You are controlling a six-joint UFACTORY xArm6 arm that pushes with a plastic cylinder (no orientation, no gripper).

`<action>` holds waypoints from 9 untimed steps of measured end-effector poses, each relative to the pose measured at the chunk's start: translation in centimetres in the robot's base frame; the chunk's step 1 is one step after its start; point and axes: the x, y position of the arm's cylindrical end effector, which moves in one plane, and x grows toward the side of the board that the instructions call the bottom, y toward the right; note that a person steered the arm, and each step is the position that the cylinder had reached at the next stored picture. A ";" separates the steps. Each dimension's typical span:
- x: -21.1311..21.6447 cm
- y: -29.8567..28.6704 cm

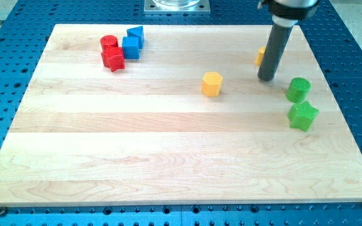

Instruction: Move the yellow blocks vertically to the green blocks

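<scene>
Nearest, at the right of the wooden board (168,157), sits the green star (303,116), with the green cylinder (298,90) just beyond it. Farther in, near the middle, the yellow hexagon (212,83) stands alone. My tip (266,78) rests on the board left of the cylinder, touching nothing that I can see; the rod hides most of a second yellow block (259,56), its shape unreadable. Far left cluster the red star (113,59), red cylinder (109,43), blue cube (131,47) and blue triangle (136,34).
</scene>
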 end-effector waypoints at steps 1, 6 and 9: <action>-2.1 -5.0; 5.2 -2.3; 7.9 -17.6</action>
